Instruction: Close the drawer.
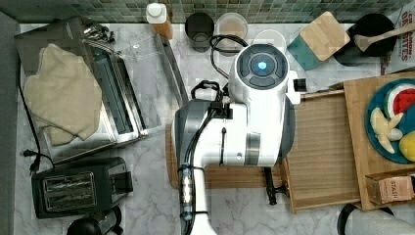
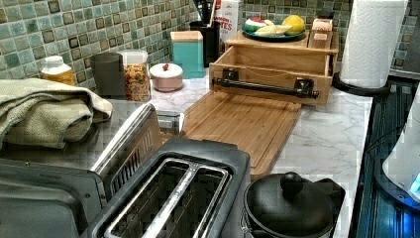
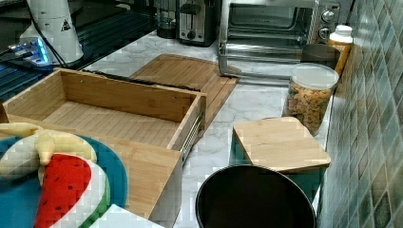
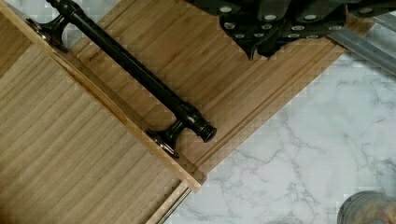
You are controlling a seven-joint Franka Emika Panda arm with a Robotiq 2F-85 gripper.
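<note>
Sitting pulled well out of its wooden cabinet point(image 2: 277, 44) over the cutting board point(image 2: 237, 124), the drawer point(image 3: 109, 118) is looking stiff, light and rail-guided, its dark bar handle point(image 4: 135, 74) inviting a push, finger state impossible to tell.

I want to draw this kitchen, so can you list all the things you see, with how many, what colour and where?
drawer: 1, light wood, pulled open, empty
drawer handle: 1, black bar, on the drawer front
cutting board: 1, bamboo, flat on the counter before the drawer
plate of toy fruit: 1, blue, atop the drawer cabinet
teal block: 1, wood-topped, by the tiled wall
cereal jar: 1, clear, by the wall
toaster: 1, black
toaster oven: 1, silver
towel: 1, beige, on the oven
paper towel roll: 1, white
robot arm: 1, white, above the board
</note>
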